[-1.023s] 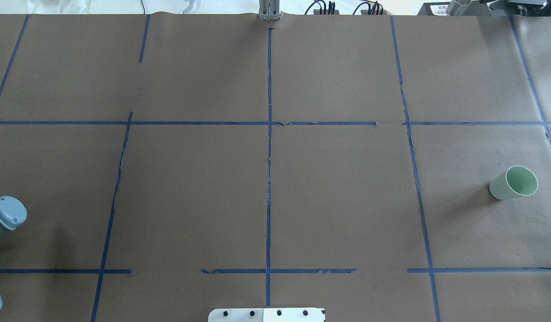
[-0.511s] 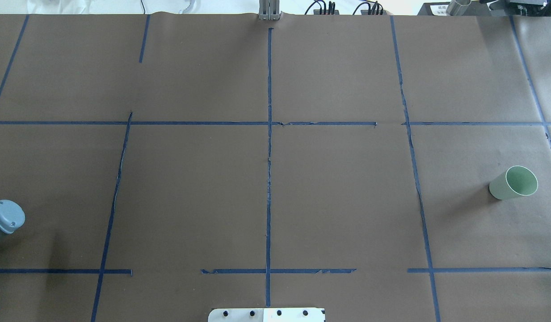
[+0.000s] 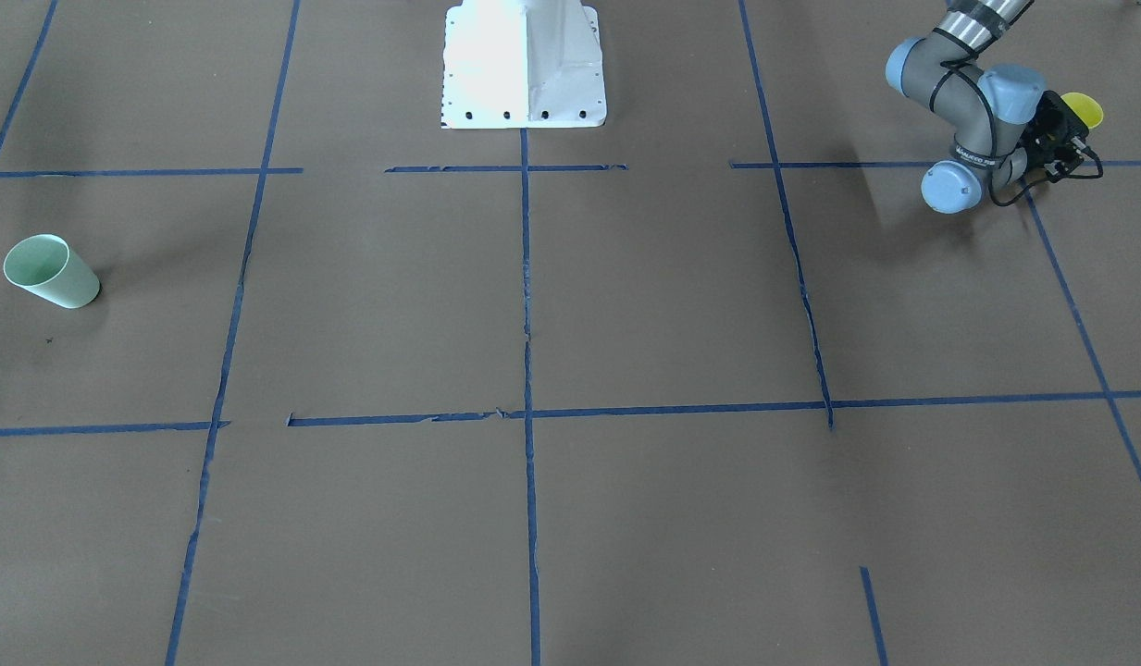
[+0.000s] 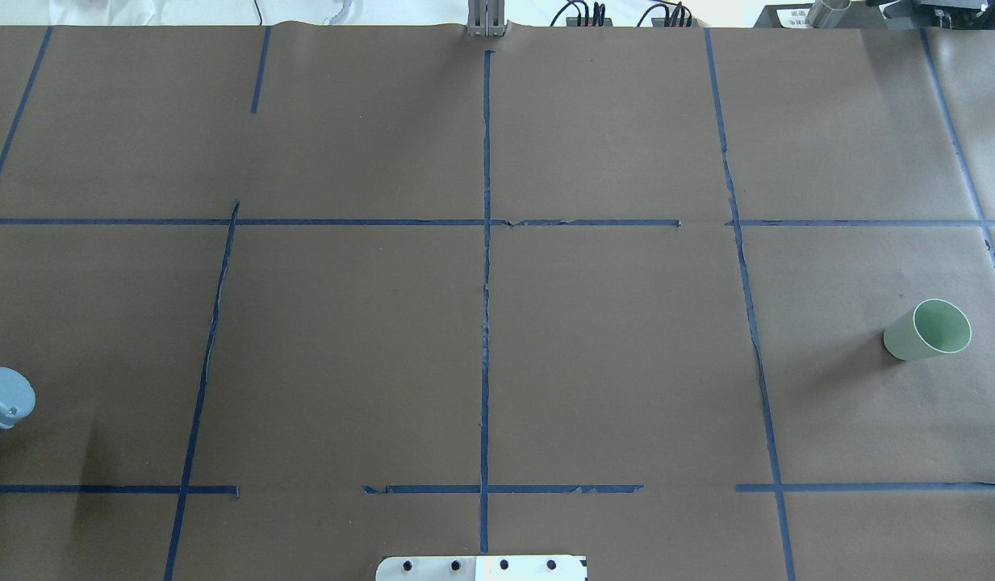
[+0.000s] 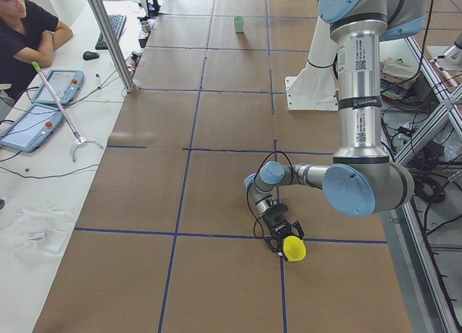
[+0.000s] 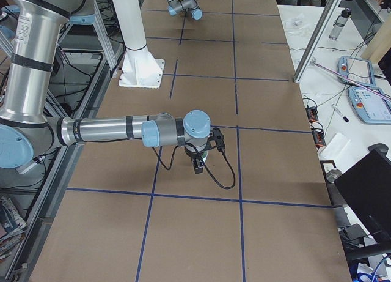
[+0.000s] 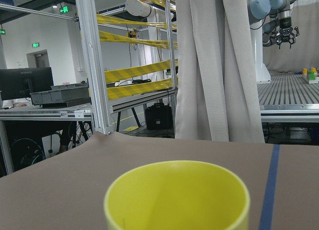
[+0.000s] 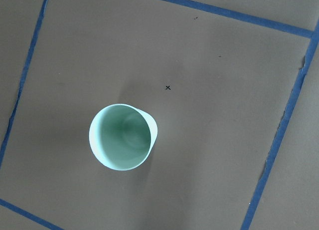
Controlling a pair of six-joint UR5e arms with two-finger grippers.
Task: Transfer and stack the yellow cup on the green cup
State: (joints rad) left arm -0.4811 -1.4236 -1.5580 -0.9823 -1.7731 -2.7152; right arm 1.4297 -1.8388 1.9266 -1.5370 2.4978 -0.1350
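Nearest, at 5 o'clock, 1 yellow cup (image 5: 294, 248) is sitting right at the left gripper, grip unclear; the arm labels (image 5: 359, 55) are showing too small to read. Farthest, at 12 o'clock, 1 green cup (image 5: 239, 24) is standing below the right gripper (image 6: 197, 167).

**Green cup stands at the right of the taped table**

The green cup (image 4: 929, 331) stands upright, mouth up, far to the right on the brown paper-covered table (image 4: 610, 347), inside a cell marked by blue tape lines (image 4: 487, 242). At the left edge a grey-blue joint of the left arm (image 4: 5, 397) pokes in, well apart from the cup. A white base plate (image 4: 481, 568) lies at bottom centre. Black cables (image 4: 594, 14) sit along the far edge.
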